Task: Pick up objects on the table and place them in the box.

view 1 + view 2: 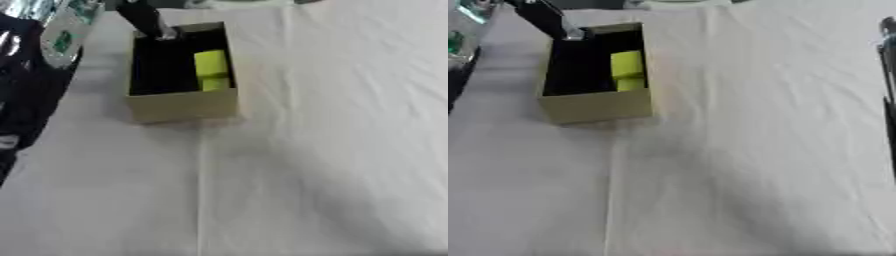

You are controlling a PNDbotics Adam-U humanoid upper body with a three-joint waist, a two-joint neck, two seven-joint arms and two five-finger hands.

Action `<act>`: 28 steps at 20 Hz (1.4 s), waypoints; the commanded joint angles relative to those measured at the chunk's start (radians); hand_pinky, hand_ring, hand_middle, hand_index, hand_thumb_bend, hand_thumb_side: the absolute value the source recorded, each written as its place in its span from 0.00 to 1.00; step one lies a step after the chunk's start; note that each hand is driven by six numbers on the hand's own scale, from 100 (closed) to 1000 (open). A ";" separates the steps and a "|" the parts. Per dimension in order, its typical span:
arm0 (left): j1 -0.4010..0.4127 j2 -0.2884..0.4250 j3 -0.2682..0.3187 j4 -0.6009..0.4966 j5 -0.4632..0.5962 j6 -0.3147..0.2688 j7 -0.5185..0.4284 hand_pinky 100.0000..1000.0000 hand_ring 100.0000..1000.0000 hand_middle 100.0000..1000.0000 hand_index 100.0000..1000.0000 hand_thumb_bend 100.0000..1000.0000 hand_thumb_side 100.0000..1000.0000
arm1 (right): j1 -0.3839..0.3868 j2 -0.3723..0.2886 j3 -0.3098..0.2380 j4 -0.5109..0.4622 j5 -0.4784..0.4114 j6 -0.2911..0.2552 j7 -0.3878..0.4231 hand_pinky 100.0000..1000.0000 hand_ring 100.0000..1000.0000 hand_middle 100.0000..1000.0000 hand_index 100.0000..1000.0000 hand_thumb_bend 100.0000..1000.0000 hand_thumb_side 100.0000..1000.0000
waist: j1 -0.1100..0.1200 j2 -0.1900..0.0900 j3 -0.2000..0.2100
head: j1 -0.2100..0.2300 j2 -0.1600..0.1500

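Yellow object (211, 69) inside box (184, 106), beside left hand (164, 34) at far rim

Both eyes are looking down from the robot's head at a white-clothed table (332, 150), facing forward and away from the body, far enough back to be taking in most of the cloth. They are sharing nearly the whole scene: the tan box (184, 106), the yellow object (627, 69) inside it, and the left hand (164, 34) at the box's far rim, with the box extending nearward from that hand. The right eye is sitting slightly to the side, so everything is appearing shifted leftward in its view.
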 commanded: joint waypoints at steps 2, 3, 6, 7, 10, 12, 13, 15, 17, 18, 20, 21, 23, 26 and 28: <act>0.019 0.123 0.042 0.009 -0.030 0.005 0.023 0.65 0.82 0.84 0.88 0.60 0.23 | -0.007 -0.041 -0.015 -0.016 0.010 0.005 -0.009 0.79 0.74 0.45 0.86 0.00 0.87 | -0.003 -0.019 0.005 | -0.020 0.005; 0.028 0.146 0.046 0.023 -0.033 0.000 0.034 0.65 0.82 0.84 0.88 0.60 0.23 | -0.008 -0.042 -0.015 -0.016 0.010 0.006 -0.009 0.79 0.74 0.45 0.86 0.00 0.87 | -0.004 -0.018 0.004 | -0.020 0.005; 0.052 0.216 0.077 0.074 -0.026 -0.022 0.074 0.66 0.83 0.85 0.89 0.62 0.22 | -0.013 -0.043 -0.015 -0.016 0.010 0.007 -0.009 0.79 0.74 0.45 0.86 0.00 0.87 | -0.009 -0.015 -0.007 | -0.018 0.005; 0.058 0.240 0.089 0.092 -0.018 -0.031 0.088 0.66 0.83 0.85 0.89 0.62 0.22 | -0.015 -0.043 -0.015 -0.016 0.010 0.007 -0.009 0.79 0.74 0.45 0.86 0.00 0.87 | -0.010 -0.014 -0.013 | -0.015 0.005; 0.070 0.308 0.127 0.144 0.014 -0.052 0.129 0.66 0.83 0.85 0.90 0.63 0.21 | -0.022 -0.044 -0.014 -0.016 0.010 0.007 -0.007 0.79 0.74 0.45 0.86 0.00 0.87 | -0.014 -0.011 -0.027 | -0.005 0.005; 0.075 0.346 0.147 0.177 0.034 -0.069 0.152 0.67 0.84 0.85 0.91 0.65 0.20 | -0.027 -0.042 -0.013 -0.016 0.010 0.008 -0.005 0.79 0.74 0.45 0.86 0.00 0.87 | -0.016 -0.008 -0.033 | 0.002 0.005; 0.074 0.354 0.154 0.193 0.039 -0.077 0.158 0.67 0.84 0.85 0.91 0.65 0.20 | -0.028 -0.043 -0.013 -0.016 0.009 0.008 -0.004 0.79 0.74 0.45 0.86 0.00 0.86 | -0.017 -0.007 -0.033 | 0.004 0.005; 0.071 0.362 0.170 0.228 0.039 -0.088 0.167 0.67 0.84 0.84 0.91 0.64 0.15 | -0.029 -0.045 -0.012 -0.016 0.010 0.009 -0.003 0.79 0.74 0.45 0.86 0.00 0.87 | -0.017 -0.006 -0.030 | 0.006 0.005; 0.067 0.364 0.187 0.264 0.038 -0.094 0.173 0.67 0.84 0.84 0.91 0.63 0.14 | -0.028 -0.048 -0.013 -0.016 0.010 0.010 -0.003 0.79 0.74 0.45 0.86 0.00 0.87 | -0.017 -0.005 -0.024 | 0.006 0.005; 0.065 0.365 0.194 0.282 0.036 -0.095 0.174 0.68 0.84 0.85 0.91 0.63 0.10 | -0.027 -0.049 -0.014 -0.016 0.011 0.010 -0.004 0.79 0.74 0.45 0.86 0.00 0.86 | -0.017 -0.005 -0.021 | 0.006 0.005; 0.062 0.366 0.207 0.318 0.031 -0.094 0.170 0.68 0.84 0.85 0.91 0.63 0.07 | -0.026 -0.052 -0.015 -0.016 0.012 0.011 -0.005 0.79 0.74 0.45 0.86 0.00 0.86 | -0.017 -0.004 -0.015 | 0.009 0.005; 0.060 0.366 0.212 0.334 0.025 -0.092 0.165 0.68 0.84 0.85 0.91 0.63 0.06 | -0.026 -0.054 -0.015 -0.016 0.012 0.011 -0.005 0.79 0.74 0.45 0.86 0.00 0.87 | -0.018 -0.003 -0.013 | 0.012 0.005; 0.054 0.365 0.221 0.362 0.009 -0.090 0.154 0.68 0.84 0.85 0.91 0.64 0.05 | -0.027 -0.057 -0.016 -0.016 0.012 0.013 -0.006 0.79 0.74 0.45 0.86 0.00 0.87 | -0.019 0.002 -0.006 | 0.017 0.005; 0.047 0.364 0.231 0.391 -0.016 -0.090 0.139 0.69 0.85 0.85 0.91 0.65 0.02 | -0.030 -0.062 -0.015 -0.016 0.011 0.015 -0.006 0.79 0.73 0.44 0.86 0.00 0.87 | -0.025 0.010 0.015 | 0.024 0.005; 0.042 0.363 0.240 0.408 -0.024 -0.087 0.130 0.69 0.84 0.85 0.91 0.63 0.03 | -0.033 -0.065 -0.015 -0.016 0.011 0.017 -0.006 0.79 0.73 0.44 0.86 0.00 0.87 | -0.032 0.017 0.033 | 0.026 0.005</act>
